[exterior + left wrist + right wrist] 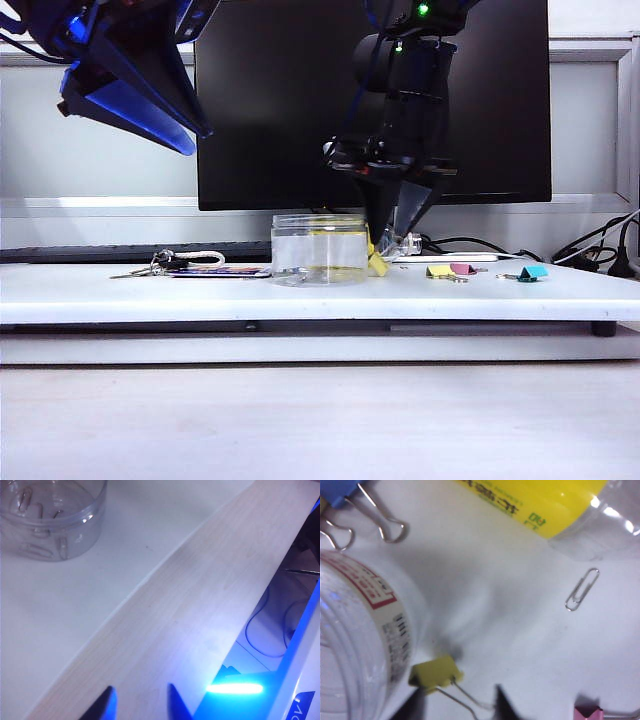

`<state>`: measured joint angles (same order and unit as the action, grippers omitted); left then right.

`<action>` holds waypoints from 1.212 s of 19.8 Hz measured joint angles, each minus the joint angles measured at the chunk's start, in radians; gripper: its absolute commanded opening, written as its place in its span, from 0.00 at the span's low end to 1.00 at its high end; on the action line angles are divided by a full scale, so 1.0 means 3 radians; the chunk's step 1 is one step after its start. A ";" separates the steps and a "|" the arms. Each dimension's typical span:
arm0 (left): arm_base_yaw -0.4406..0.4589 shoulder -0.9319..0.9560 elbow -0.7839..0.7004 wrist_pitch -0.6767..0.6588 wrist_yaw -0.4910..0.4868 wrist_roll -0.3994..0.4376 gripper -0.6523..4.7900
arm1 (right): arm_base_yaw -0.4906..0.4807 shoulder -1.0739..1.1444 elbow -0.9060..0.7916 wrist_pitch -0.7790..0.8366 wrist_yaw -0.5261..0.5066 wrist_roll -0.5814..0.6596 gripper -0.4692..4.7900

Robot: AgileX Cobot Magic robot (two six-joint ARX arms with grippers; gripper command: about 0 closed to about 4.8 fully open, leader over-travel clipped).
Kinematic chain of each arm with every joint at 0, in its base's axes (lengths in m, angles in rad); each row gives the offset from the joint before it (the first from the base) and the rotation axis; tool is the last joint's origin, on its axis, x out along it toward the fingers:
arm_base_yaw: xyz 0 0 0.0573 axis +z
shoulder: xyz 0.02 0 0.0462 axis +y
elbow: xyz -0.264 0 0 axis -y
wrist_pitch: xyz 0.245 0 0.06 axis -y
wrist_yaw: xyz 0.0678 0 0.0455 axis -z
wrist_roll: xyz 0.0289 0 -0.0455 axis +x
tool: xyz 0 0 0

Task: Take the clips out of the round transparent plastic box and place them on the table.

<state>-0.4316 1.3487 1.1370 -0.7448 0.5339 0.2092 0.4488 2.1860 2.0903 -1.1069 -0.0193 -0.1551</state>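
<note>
Beside the ribbed clear box (320,249), right tool (457,702) hovers above a yellow clip's (436,672) wire handle; left tool (139,702) parted, empty.

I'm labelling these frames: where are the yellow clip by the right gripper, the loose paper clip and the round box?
yellow clip (436,671), right wrist view, on its yellow body.
paper clip (582,589), right wrist view, mid-wire.
round transparent plastic box (320,250), exterior view, front wall.

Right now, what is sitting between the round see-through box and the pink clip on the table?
In the exterior view, two yellow clips: one beside the box under the right end effector, another touching the pink clip.
</note>
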 measured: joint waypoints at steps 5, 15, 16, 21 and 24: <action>0.0000 0.0000 0.0000 -0.0023 0.0001 0.0000 0.38 | 0.0000 -0.0001 0.0000 0.0000 0.0001 0.0000 0.43; 0.0001 -0.1059 -0.0001 0.0846 -0.0504 -0.0151 0.32 | -0.0001 -0.0971 0.0000 0.0312 -0.0013 0.0000 0.41; 0.0001 -0.1339 0.0000 0.0992 -0.0693 -0.0150 0.25 | -0.0001 -0.1188 0.0000 0.0354 -0.0014 0.0000 0.40; 0.0000 -0.2313 0.0014 0.1153 -0.1358 -0.0081 0.19 | -0.0001 -0.1972 0.0001 0.0417 -0.0015 -0.0015 0.34; 0.0000 -0.2953 0.0014 0.0754 -0.1797 0.0008 0.14 | -0.0001 -0.2580 -0.0061 0.0314 -0.0017 -0.0034 0.30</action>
<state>-0.4316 0.4629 1.1412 -0.5186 -0.0051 0.2115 0.4484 1.4120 2.0720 -1.0126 -0.0242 -0.1654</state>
